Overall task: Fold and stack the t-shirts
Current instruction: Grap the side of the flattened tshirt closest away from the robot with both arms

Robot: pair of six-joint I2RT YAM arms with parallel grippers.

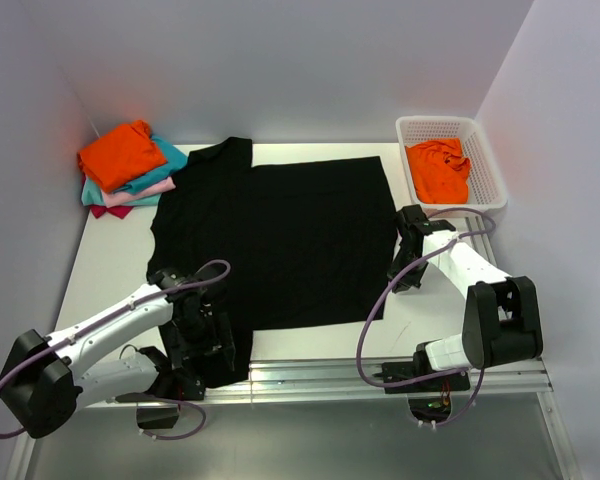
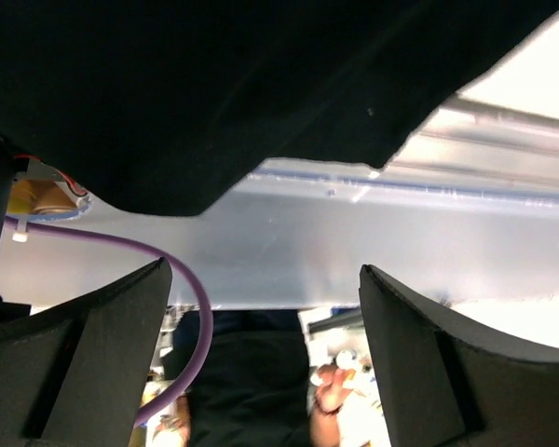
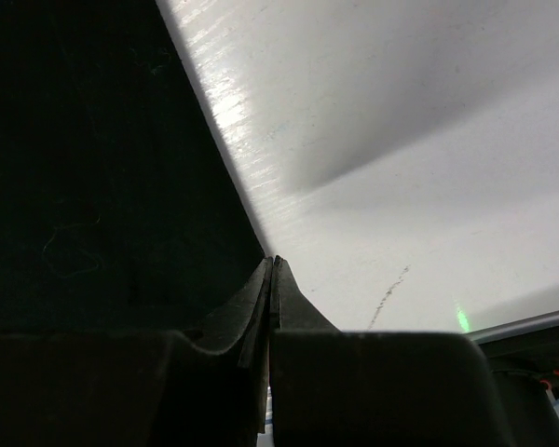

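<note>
I see the black t-shirt (image 1: 280, 240) lying collar-left, hem-right.
My left gripper (image 2: 265, 298), jaws spread, faces its near sleeve; my right gripper (image 3: 272, 270), jaws pressed together, sits at the hem.

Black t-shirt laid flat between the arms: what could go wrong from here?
1. The right pincer is shut right at the large black cloth t-shirt's edge; if it holds little or no cloth, a lift may slip.
2. The left pincer is open, with a purple cable looping beside one finger; closing on cloth could snag it.
</note>
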